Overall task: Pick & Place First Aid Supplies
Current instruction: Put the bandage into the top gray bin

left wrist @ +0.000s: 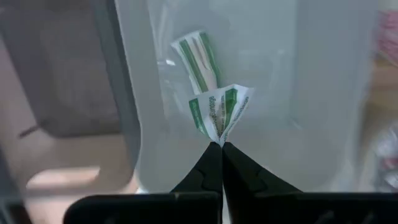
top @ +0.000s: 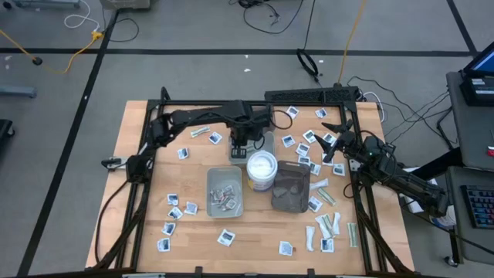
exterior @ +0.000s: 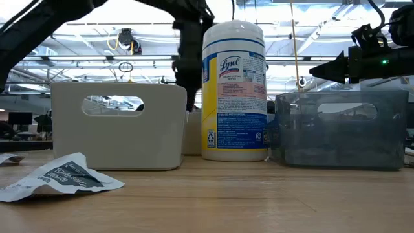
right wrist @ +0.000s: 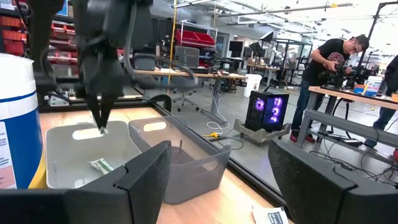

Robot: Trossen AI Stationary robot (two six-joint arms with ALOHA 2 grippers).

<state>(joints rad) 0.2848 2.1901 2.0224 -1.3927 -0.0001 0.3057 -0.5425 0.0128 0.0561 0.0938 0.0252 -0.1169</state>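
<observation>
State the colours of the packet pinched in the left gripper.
White with green stripes and print; the packet in the left gripper shows best in the left wrist view.

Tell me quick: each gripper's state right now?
Left gripper: shut on a green-white strip packet.
Right gripper: open, holding nothing.

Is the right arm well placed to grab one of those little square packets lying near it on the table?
Not yet: it is too high and points sideways. The right gripper hovers open above loose square packets lying flat on bare wood. Nothing covers them, and the white tub and dark tray stand clear to one side.
</observation>
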